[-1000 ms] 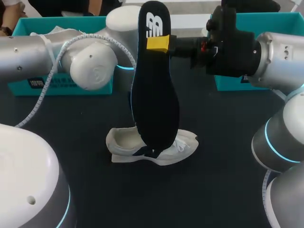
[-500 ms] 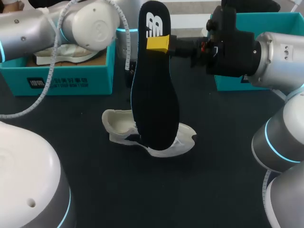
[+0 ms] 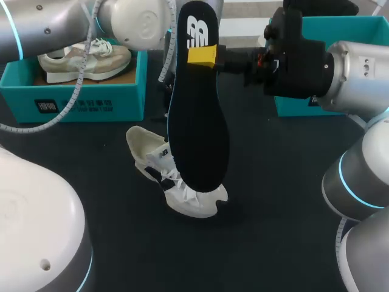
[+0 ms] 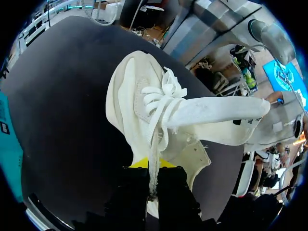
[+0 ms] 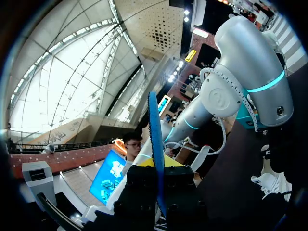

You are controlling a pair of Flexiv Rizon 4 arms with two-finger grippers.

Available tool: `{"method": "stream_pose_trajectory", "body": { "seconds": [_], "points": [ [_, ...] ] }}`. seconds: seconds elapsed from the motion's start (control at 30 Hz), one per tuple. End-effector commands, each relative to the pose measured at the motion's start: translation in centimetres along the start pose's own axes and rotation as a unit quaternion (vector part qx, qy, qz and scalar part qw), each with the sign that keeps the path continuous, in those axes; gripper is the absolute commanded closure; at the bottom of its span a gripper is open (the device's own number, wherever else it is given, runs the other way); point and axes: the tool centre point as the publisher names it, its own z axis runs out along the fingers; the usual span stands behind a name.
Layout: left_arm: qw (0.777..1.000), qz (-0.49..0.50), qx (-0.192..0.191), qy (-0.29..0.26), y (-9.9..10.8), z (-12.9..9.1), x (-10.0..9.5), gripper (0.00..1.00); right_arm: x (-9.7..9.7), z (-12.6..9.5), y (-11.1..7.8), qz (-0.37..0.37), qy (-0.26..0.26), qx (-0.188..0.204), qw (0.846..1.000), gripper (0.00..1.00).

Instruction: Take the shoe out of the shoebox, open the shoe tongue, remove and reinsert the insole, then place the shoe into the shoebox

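Observation:
My right gripper [image 3: 202,55] is shut on a black insole [image 3: 197,134] near its heel end and holds it upright above the table's middle. In the right wrist view the insole [image 5: 154,130] shows edge-on between the fingers of that gripper [image 5: 156,169]. Below and behind it, a white shoe [image 3: 173,182] hangs slanted over the dark table, toe toward the front. In the left wrist view my left gripper [image 4: 153,169] is shut on a lace of the shoe [image 4: 144,96], whose tongue [image 4: 216,118] is pulled out long. The insole hides this gripper in the head view.
A teal shoebox [image 3: 79,103] at the back left holds a second shoe [image 3: 85,61]. Another teal box [image 3: 355,27] stands at the back right behind my right arm. My left arm [image 3: 73,24] crosses above the left box.
The left arm has pulled back and up, uncovering the left box. The shoe has swung round, toe toward the front. The right arm and insole have stayed still.

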Motion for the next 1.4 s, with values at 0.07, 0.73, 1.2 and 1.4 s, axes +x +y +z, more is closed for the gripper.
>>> {"method": "stream_pose_trajectory", "body": {
  "seconds": [0.07,0.73,1.2,1.4],
  "points": [
    [0.950,0.290,-0.100,0.067,-0.3,-0.4,-0.5,1.00,0.0,0.4,-0.1,0.000,0.000,-0.002,1.000,1.00],
    [0.945,0.290,-0.135,0.066,1.1,-1.9,-3.0,1.00,0.0,0.4,-0.1,0.000,0.000,-0.002,1.000,1.00],
    [0.942,0.267,-0.181,0.095,-0.8,0.0,-6.4,1.00,0.0,0.4,-0.1,0.000,0.000,-0.002,1.000,1.00],
    [0.933,0.276,-0.199,0.118,-2.3,1.9,-5.5,1.00,0.0,0.4,-0.1,0.000,0.000,-0.002,1.000,1.00]
  ]
}}
